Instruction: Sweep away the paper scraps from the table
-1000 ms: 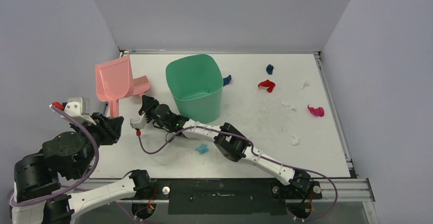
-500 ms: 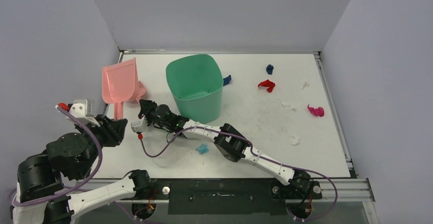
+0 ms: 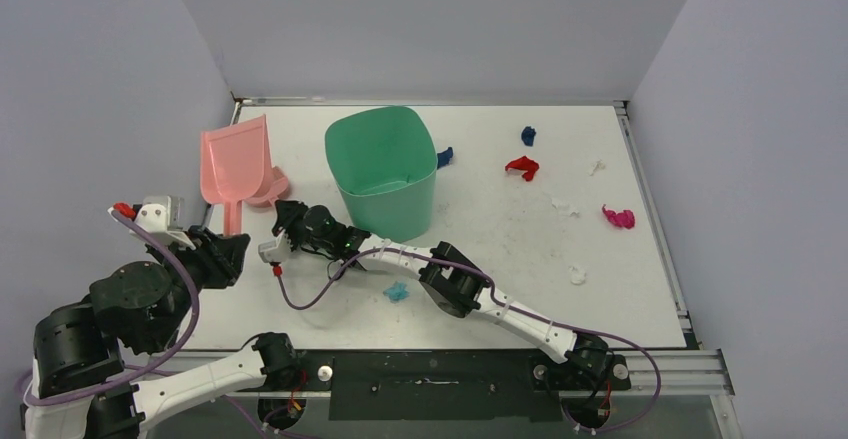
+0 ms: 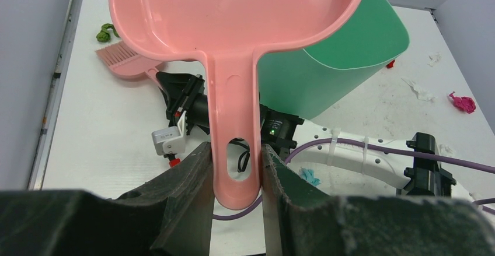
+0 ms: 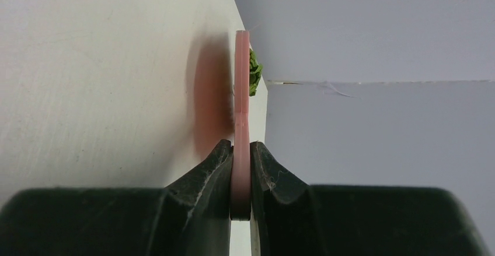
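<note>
My left gripper (image 3: 228,244) (image 4: 236,151) is shut on the handle of the pink dustpan (image 3: 235,164) (image 4: 233,17), which is held over the table's (image 3: 500,249) far left. My right gripper (image 3: 285,209) (image 5: 240,151) is shut on the thin handle of the pink brush (image 3: 270,187) (image 4: 125,60) (image 5: 241,104), just right of the pan. An olive green scrap (image 4: 105,32) (image 5: 254,72) lies by the brush head. Other paper scraps lie apart: teal (image 3: 397,291), red (image 3: 522,167), dark blue (image 3: 528,136) and magenta (image 3: 619,217).
A tall green bin (image 3: 382,171) (image 4: 333,52) stands right of the brush, with a blue scrap (image 3: 445,156) at its far right side. Small white bits (image 3: 565,206) dot the right half. Grey walls close the left, back and right.
The dustpan has shifted a little right and nearer. The brush has moved nearer, its head now partly behind the pan. Little has moved in the last half second.
</note>
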### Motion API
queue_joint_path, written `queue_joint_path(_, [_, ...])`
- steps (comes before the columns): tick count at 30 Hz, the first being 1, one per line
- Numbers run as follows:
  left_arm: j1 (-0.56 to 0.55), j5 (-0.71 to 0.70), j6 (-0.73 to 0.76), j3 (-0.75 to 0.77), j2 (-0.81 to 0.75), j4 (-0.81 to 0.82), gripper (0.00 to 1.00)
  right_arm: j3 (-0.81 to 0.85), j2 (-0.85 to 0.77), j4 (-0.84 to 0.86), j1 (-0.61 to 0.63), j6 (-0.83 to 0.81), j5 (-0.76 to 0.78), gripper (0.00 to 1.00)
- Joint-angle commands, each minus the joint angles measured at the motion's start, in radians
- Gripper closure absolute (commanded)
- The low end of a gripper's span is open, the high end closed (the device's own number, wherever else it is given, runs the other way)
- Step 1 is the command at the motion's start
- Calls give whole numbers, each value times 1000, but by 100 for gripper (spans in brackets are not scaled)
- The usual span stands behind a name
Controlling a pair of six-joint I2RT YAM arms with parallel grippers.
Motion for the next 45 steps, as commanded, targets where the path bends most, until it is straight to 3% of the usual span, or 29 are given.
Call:
queue_joint_path(1, [6, 1, 8, 2, -23, 43, 100, -11, -55, 6, -2, 16, -12, 95])
queue_joint_path(8, [5, -24, 5, 20, -30, -2, 100, -120, -182, -113, 21, 58, 19, 95])
queue_joint_path(24, [8, -67, -4, 88, -35, -122, 100, -432, -618, -922, 133, 176, 19, 95])
queue_joint_path(31, [8, -47, 21, 99, 11, -130, 100, -677, -868, -1222, 189, 109, 21, 95])
queue_joint_path(36, [11, -4, 31, 107, 57, -84, 100, -836, -1034, -1358, 204, 104, 23, 95])
queue_joint_path(45, [17, 43, 29, 99, 97, -25, 100, -1150, -1349, -1460, 231, 129, 79, 95])
